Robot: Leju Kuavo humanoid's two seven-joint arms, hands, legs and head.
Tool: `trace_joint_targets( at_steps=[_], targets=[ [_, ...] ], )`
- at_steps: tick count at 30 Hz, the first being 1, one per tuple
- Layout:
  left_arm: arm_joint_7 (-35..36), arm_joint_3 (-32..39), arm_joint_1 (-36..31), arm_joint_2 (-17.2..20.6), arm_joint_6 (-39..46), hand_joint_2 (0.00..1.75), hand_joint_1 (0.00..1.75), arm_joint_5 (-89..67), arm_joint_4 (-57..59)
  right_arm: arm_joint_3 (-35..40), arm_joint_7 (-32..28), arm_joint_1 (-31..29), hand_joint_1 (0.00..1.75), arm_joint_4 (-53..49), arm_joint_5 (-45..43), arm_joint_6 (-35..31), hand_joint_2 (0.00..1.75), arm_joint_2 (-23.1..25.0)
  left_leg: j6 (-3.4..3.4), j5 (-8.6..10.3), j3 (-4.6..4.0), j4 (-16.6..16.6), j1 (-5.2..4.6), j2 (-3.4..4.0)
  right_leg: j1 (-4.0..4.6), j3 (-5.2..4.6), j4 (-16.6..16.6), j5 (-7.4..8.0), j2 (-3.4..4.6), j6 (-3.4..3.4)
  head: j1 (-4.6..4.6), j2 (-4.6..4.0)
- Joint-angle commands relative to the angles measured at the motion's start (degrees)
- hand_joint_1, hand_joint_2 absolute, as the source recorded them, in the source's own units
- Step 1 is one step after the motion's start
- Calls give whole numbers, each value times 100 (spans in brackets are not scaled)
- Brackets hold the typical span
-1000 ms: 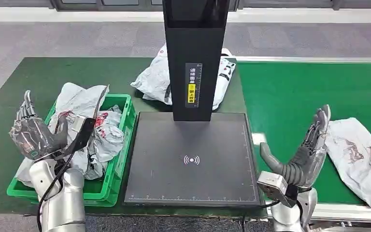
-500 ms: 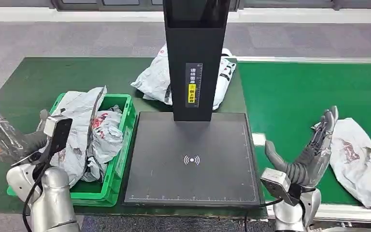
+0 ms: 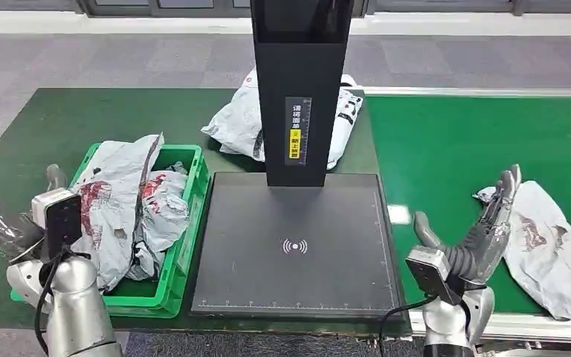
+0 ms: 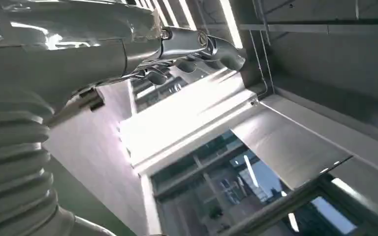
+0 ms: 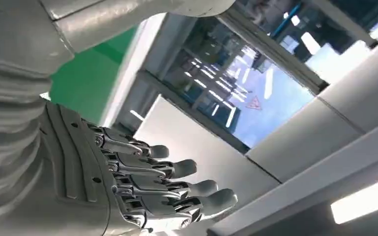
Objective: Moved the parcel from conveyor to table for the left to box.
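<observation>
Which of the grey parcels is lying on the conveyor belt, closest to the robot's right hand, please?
The parcel on the conveyor, beside the right hand. The others are in the green crate or behind the black scanner post.

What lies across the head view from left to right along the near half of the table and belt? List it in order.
Left hand → green crate of bagged parcels → black scanner plate → right hand → grey parcel on the conveyor.
</observation>
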Motion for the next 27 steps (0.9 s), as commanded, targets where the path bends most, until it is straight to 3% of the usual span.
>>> trace_joint_targets(
  at_steps=[1, 2, 3, 4, 5, 8, 12, 20, 24, 27],
  targets=[
    [-382, -1830, 650, 20, -404, 175, 0, 2045, 560, -1457, 283, -715, 0, 1676, 1109, -485, 175, -247, 6, 6, 26, -22, 2, -23, 3, 38, -30, 1, -26, 2, 0, 0],
    [-382, -2122, 784, 142, -1159, 175, 0, 2646, 508, -2234, 400, -934, 0, 1843, 2028, -485, 175, -121, 5, 6, 19, -16, -2, -23, -1, 29, -21, 0, -25, 2, 0, 2],
    [-382, -2255, 864, 176, -1606, 175, 0, 2998, 498, -2712, 403, -1082, 0, 1957, 2574, -485, 175, -92, 7, 8, 26, -24, -1, -25, 0, 40, -33, 3, -28, 3, 0, 2],
    [-382, -2315, 936, 170, -1601, 175, 0, 3029, 467, -2928, 172, -1179, 0, 2139, 2549, -485, 175, -127, 6, 5, 22, -19, -4, -17, -3, 30, -23, 2, -19, 3, 0, 2],
    [-382, -2526, 1125, 245, -2360, 175, 0, 3609, 407, -3680, 290, -1411, 0, 2181, 3460, -485, 175, -88, 8, 7, 28, -27, -3, -19, -1, 41, -35, 4, -23, 3, 0, 0],
    [-382, -2772, 1420, 303, -3256, 175, 0, 4214, 318, -4383, 577, -1586, 0, 2140, 4496, -485, 175, -184, 8, 7, 27, -26, -11, -23, -10, 36, -30, 3, -26, 5, -2, 0],
    [-382, -2788, 1706, 235, -4057, 175, 0, 4564, 295, -3926, 1892, -1512, 0, 2370, 5228, -485, 175, -634, 11, -3, 22, -15, -6, -12, -6, 34, -27, 1, -14, 5, 0, 0],
    [-382, -2788, 1706, 235, -4057, 175, 0, 4564, 295, -3926, 1892, -1512, 0, 2370, 5228, -485, 175, -634, 15, -13, 23, -15, -7, 1, -5, 28, -22, 2, -3, 2, -2, 2],
    [-382, -2687, 1715, 176, -4351, 175, 0, 4628, 432, -2955, 3392, -1176, 0, 2705, 5380, -485, 175, -1129, 17, -11, 27, -22, -6, 2, -4, 34, -30, 4, -4, 4, -2, 2],
    [-382, -2686, 1720, 169, -4338, 175, 0, 4598, 428, -2870, 3548, -1136, 0, 2756, 5380, -485, 175, -1196, 19, -12, 13, -10, -7, -6, -6, 22, -18, 0, -11, 8, -2, 2]
  ],
)
